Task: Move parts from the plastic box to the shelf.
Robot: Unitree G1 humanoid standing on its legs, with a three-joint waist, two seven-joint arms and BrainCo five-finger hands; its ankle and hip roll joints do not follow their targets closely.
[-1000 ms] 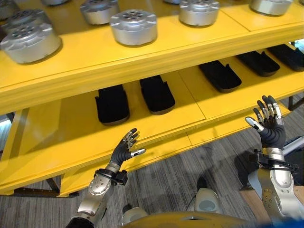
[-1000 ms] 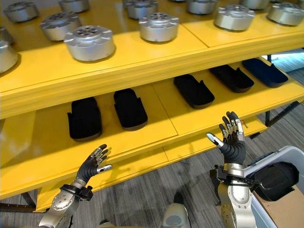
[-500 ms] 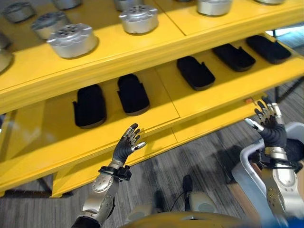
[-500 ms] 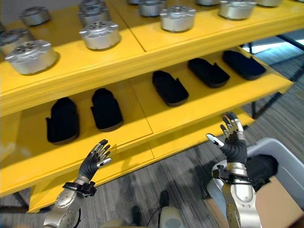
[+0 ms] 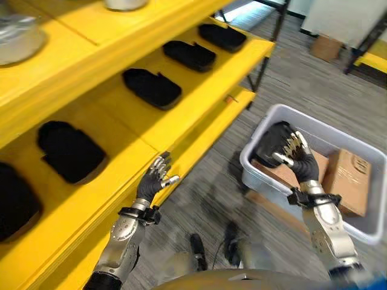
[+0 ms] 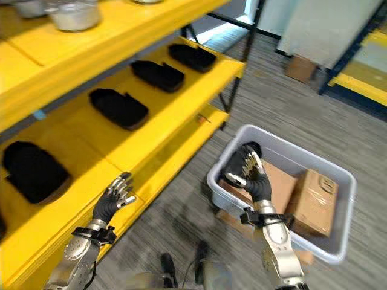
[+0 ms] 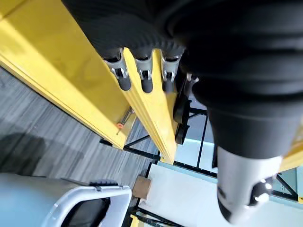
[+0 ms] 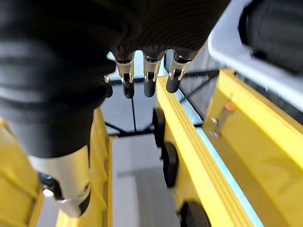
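Note:
A grey plastic box (image 5: 265, 183) stands on the floor at the right, beside the yellow shelf (image 5: 199, 90). A black part (image 5: 268, 144) rests at the box's near-left end, next to brown cartons (image 5: 347, 181). My right hand (image 5: 297, 161) hovers open over that end of the box, fingers straight, just in front of the black part and apart from it. My left hand (image 5: 153, 182) is open with nothing in it at the front edge of the low shelf board. More black parts (image 5: 151, 87) lie in a row on the middle shelf. In the right wrist view the fingers (image 8: 147, 78) are straight.
Silver round parts (image 6: 72, 15) sit on the top shelf. The shelf's black leg (image 6: 233, 90) stands just behind the box. A small carton (image 6: 300, 66) is on the floor farther back, and another yellow rack (image 6: 357, 84) is at the far right. Grey floor lies between shelf and box.
The view has swung right, bringing the plastic box into sight. My right hand now hangs over the box by the black part. Both hands stay open and hold nothing.

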